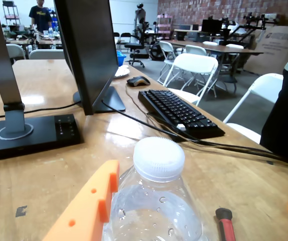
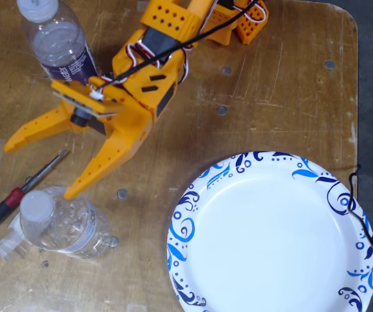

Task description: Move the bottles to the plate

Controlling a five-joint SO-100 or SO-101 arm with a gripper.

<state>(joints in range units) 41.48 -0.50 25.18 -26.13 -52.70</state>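
- In the fixed view the whole work area is seen from above: the plate (image 2: pixel 271 234) lies at the lower right of the wooden table (image 2: pixel 290 78), and nothing is lying on it.
- The labelled bottle (image 2: pixel 56 42), with a dark purple label, is seen only in the fixed view, at the upper left, just beside the orange arm (image 2: pixel 164 39).
- The crinkly bottle (image 2: pixel 60 224) is shown in both views. In the fixed view it is standing at the lower left, well apart from the plate; in the wrist view its white cap (image 1: pixel 159 158) and clear shoulder fill the lower middle.
- A screwdriver (image 2: pixel 11 201) with a red and black handle is lying left of the crinkly bottle in the fixed view; in the wrist view only its handle (image 1: pixel 225 226) is seen, right of the bottle.
- Only the wrist view shows the far side of the table: a monitor stand (image 1: pixel 91 55), a black keyboard (image 1: pixel 179 113), a mouse (image 1: pixel 138 80) and white chairs behind.
- The gripper (image 2: pixel 40 166) is pointed to the lower left in the fixed view, and its jaws are spread wide apart, with nothing held.
- One fingertip is close to the crinkly bottle; the other is pointed to the left, above the screwdriver.
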